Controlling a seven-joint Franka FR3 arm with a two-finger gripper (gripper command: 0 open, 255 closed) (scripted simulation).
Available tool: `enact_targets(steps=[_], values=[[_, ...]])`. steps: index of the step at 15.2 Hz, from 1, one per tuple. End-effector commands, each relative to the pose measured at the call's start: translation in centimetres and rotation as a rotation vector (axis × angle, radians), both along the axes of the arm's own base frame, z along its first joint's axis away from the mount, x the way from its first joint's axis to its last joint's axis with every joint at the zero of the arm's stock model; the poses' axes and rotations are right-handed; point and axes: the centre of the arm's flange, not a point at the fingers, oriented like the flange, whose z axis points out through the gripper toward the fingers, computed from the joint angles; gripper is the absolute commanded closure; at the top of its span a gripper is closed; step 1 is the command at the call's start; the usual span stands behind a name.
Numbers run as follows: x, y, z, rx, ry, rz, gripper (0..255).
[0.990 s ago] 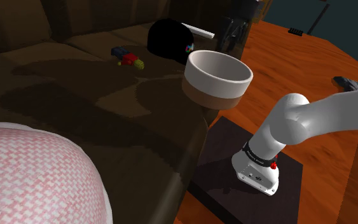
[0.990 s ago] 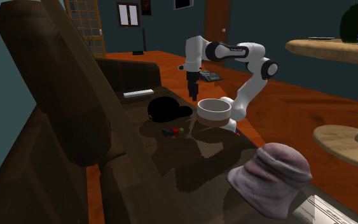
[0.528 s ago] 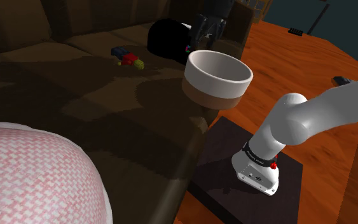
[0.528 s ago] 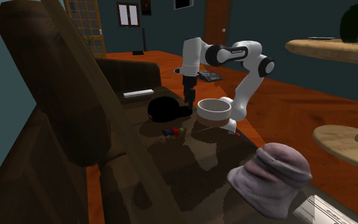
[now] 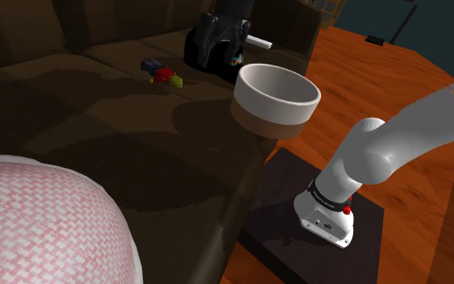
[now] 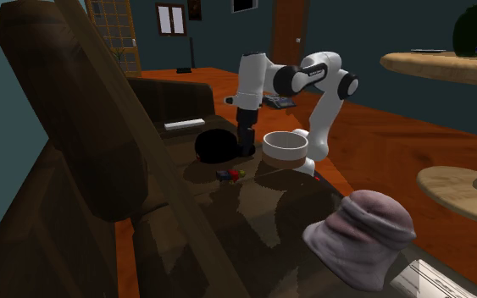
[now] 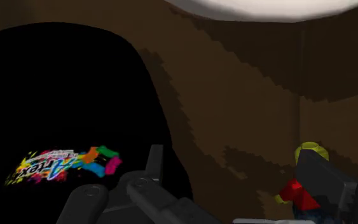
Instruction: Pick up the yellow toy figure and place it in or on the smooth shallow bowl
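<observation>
We are in the approach step. The black two-finger hand (image 5: 219,48) hangs low over the dark brown sofa (image 5: 96,121), its fingers standing well apart and holding nothing. In the wrist view one finger (image 7: 153,167) lies over the black cap with a many-coloured logo (image 7: 63,164). The other (image 7: 327,181) is just in front of the small toy figure with a yellow head and red body (image 7: 296,189) — so the figure sits at one fingertip, not between the two. The figure lies untouched on the sofa seat toward the backrest, just beside the cap. The smooth white bowl with a tan base (image 5: 276,97) stands at the seat's edge nearest the stand, near the cap and apart from the figure.

Next, we judge, the hand must shift sideways away from the cap until the figure is centred between the fingers, then drop and close. The cap is close enough that it could foul one finger.

Against half a second ago, the hand has left the bowl's far rim, crossed toward the cap and come lower — figure, cap and bowl have not moved.
</observation>
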Motion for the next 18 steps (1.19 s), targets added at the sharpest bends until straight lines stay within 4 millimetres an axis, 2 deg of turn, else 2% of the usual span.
enact_targets(steps=[1, 8, 15, 18], values=[[1.0, 2.4, -0.3, -0.003, -0.014, 0.005, 0], [4.8, 10.1, -0.5, -0.016, -0.061, 0.023, 0], [5.5, 10.3, -4.1, -0.016, -0.061, 0.023, 0], [5.5, 10.3, -4.4, -0.016, -0.061, 0.023, 0]])
